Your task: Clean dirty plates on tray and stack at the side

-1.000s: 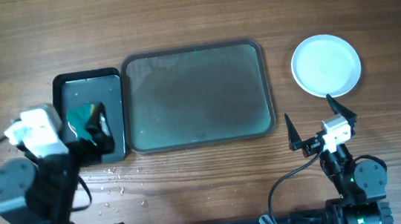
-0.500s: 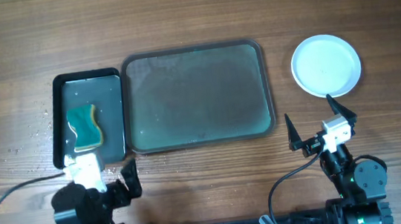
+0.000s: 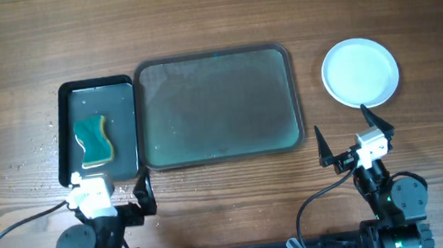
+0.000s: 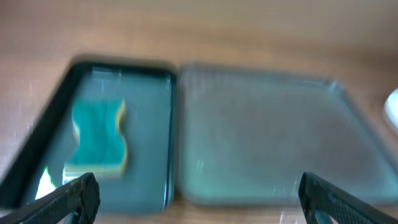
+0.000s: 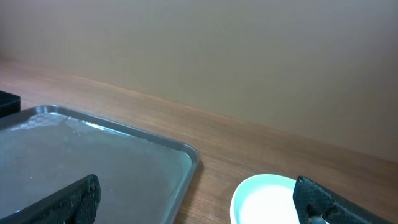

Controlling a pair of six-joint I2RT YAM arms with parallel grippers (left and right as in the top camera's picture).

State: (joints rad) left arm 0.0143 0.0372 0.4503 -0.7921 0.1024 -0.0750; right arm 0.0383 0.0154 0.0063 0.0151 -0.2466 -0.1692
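The large grey-green tray (image 3: 216, 106) lies mid-table with nothing on it; it also shows in the left wrist view (image 4: 267, 143) and the right wrist view (image 5: 93, 155). A white plate stack (image 3: 360, 72) sits on the wood right of the tray; from above only the top plate shows. Its pale aqua rim appears in the right wrist view (image 5: 267, 199). My left gripper (image 3: 108, 184) is open and empty, just in front of the small black tray. My right gripper (image 3: 348, 131) is open and empty, in front of the plates.
A smaller glossy black tray (image 3: 66, 132) lies against the big tray's left side, with a green and yellow sponge (image 3: 94, 141) lying in water. The sponge also shows in the left wrist view (image 4: 99, 137). Water drops speckle the wood at the front left.
My left gripper has come down, open, in front of the black tray. The right arm has not moved.
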